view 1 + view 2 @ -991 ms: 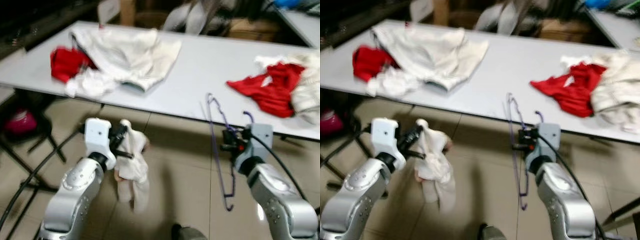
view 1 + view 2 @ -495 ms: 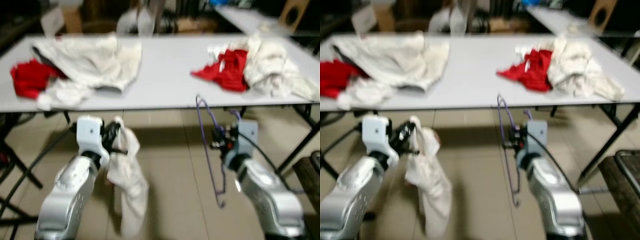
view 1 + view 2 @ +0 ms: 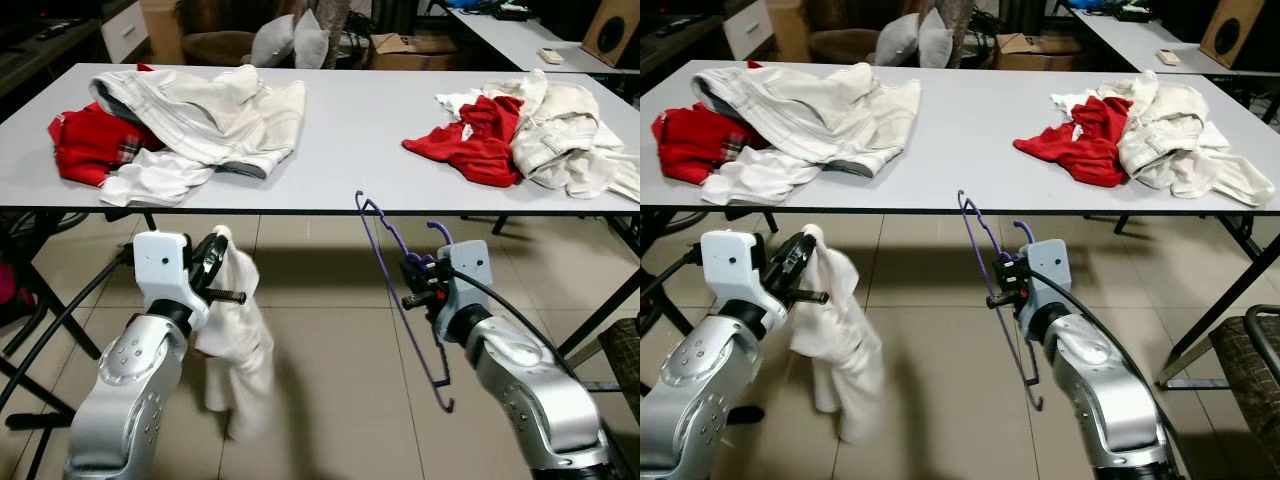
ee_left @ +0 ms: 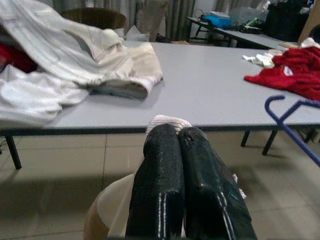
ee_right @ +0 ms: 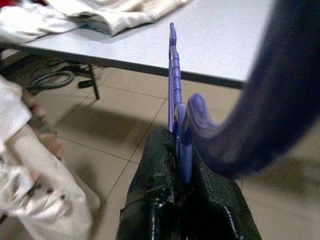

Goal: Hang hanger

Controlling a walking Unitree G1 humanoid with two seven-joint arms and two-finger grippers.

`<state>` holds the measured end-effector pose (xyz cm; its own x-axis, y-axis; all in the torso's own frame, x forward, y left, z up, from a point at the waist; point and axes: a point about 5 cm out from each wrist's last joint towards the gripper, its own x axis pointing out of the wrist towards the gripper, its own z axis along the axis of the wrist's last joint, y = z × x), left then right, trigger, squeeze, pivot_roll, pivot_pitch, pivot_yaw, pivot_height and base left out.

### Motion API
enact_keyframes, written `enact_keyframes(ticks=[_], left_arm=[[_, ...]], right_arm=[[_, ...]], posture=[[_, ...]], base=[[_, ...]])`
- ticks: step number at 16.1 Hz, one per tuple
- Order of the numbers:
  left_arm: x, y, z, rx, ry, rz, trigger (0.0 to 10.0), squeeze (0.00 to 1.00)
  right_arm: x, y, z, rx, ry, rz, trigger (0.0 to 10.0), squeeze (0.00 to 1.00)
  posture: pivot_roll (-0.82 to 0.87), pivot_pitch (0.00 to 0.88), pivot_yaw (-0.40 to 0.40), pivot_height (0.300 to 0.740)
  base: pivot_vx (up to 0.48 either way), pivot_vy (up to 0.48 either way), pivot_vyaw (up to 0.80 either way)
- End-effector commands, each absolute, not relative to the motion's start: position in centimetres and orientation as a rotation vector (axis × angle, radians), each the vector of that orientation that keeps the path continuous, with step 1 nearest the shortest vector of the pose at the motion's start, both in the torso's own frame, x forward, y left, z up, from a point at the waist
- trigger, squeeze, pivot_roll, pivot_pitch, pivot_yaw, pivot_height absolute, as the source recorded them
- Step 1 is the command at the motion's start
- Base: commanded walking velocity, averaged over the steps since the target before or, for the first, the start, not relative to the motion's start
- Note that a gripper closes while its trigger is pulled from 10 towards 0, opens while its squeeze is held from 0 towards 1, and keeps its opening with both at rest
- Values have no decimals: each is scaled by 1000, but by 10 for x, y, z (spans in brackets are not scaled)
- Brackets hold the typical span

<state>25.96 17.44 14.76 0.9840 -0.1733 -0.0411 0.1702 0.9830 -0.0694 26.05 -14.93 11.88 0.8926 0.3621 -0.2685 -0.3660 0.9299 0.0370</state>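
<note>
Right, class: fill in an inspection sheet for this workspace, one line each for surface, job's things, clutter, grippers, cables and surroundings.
Surface: grey table, ahead of the robot, bare in the middle.
Job's things: purple hanger, held roughly upright below the table edge; white garment dangling toward the floor.
Clutter: pile of white and red clothes at the table's left end; another red and white pile at its right end.
Grippers: left gripper shut on the white garment; right gripper shut on the purple hanger.
Cables: black cable running down from the left arm; thinner one along the right arm.
Surroundings: tiled floor, cardboard box and second table behind.
</note>
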Motion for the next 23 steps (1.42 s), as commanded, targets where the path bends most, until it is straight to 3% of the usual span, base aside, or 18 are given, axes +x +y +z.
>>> enact_keyframes(ticks=[1,3,12,17,23], left_arm=[[267,175,162,-61,6,-173,10000,0],[271,172,168,-41,-7,-197,10000,0],[289,168,187,4,-59,-306,10000,0],[302,169,202,25,-109,-298,10000,0],[341,202,244,151,-199,-198,10000,0]], right_arm=[[263,-150,136,-44,196,411,10000,0],[263,-151,138,-59,189,433,10000,0],[261,-150,154,-132,139,590,10000,0],[257,-148,166,-125,97,718,10000,0],[226,-167,193,-190,199,1272,10000,0]], posture=[[-89,0,10,740],[-90,0,11,740],[-101,0,6,740],[-101,0,4,740],[-108,0,3,740]], base=[[337,0,800],[345,0,800],[377,0,0],[390,0,-480],[391,0,0]])
